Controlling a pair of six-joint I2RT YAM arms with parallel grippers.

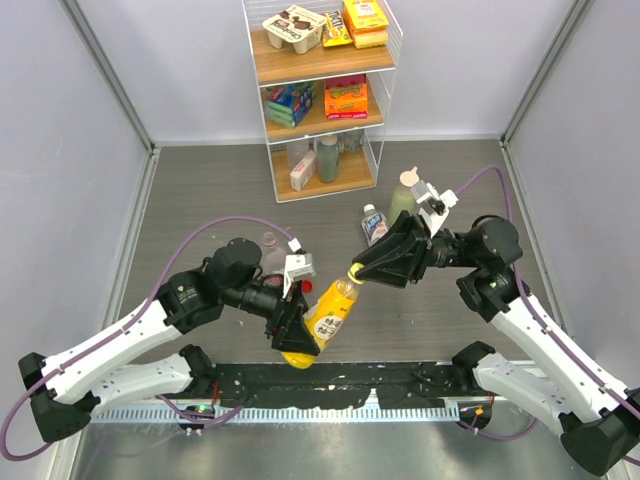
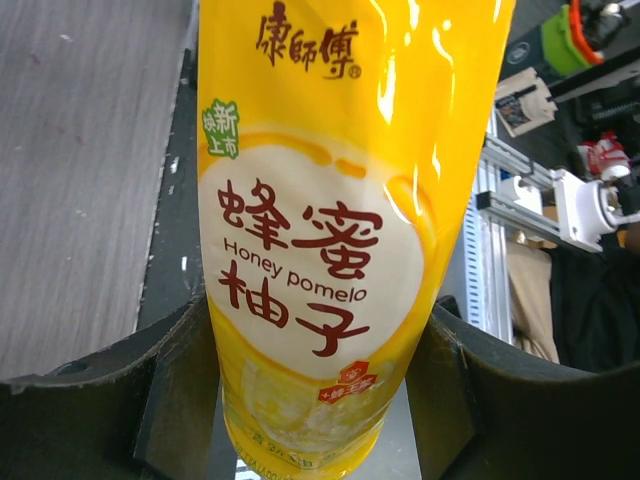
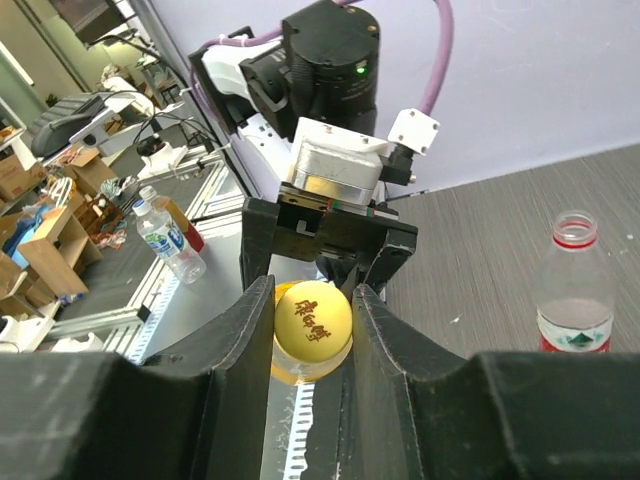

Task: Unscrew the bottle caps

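Note:
My left gripper [image 1: 297, 335] is shut on the lower body of the yellow-orange juice bottle [image 1: 331, 309] and holds it tilted above the table's near edge; in the left wrist view the bottle [image 2: 330, 250] fills the gap between the fingers [image 2: 170, 400]. My right gripper [image 1: 358, 272] is shut on the bottle's yellow cap [image 3: 313, 320], which sits on the neck. The clear red-label bottle [image 1: 270, 250] stands open, with no cap, and shows in the right wrist view [image 3: 570, 290]. A small red cap [image 1: 307, 286] lies beside it. The blue-white label bottle [image 1: 374, 226] lies with its white cap on.
A pale green bottle with a cream pointed top [image 1: 404, 194] stands behind the right gripper. A white wire rack [image 1: 320, 100] with boxes and bottles stands at the back centre. Grey walls close in both sides.

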